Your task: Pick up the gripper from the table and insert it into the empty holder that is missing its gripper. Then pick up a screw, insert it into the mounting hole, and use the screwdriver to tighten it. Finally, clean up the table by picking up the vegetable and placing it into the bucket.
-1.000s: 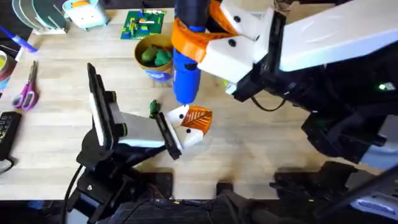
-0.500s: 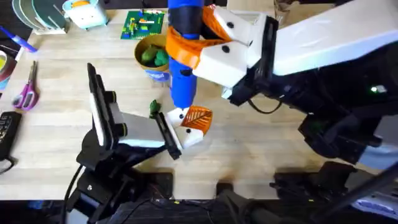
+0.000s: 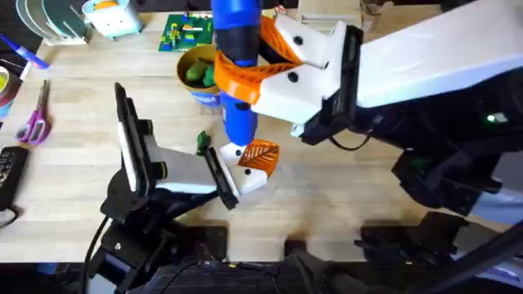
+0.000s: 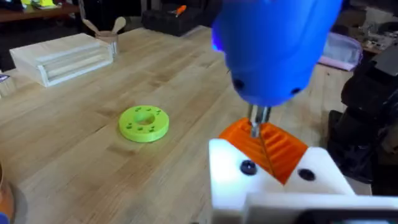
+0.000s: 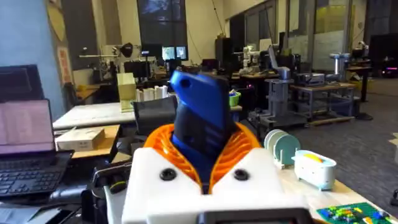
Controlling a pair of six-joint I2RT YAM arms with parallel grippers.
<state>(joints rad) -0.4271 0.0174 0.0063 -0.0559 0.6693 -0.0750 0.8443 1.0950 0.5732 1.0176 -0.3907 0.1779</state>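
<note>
One screwdriver (image 3: 237, 73) | upright, pinched by right tool (image 5: 202, 165) | tip hovers above gripper (image 3: 260, 155) seated in holder (image 4: 273, 186) | left tool (image 3: 233, 175): state cannot tell | risk: tip off-axis, slipping off the screw.

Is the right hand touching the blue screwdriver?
Touching. In the right wrist view the hand's orange pads press against both sides of the blue screwdriver; the overhead view shows the same grip.

wooden table (image 3: 343, 196), scissors (image 3: 36, 118), bucket (image 3: 200, 77), lime disc (image 4: 144, 122)
</note>
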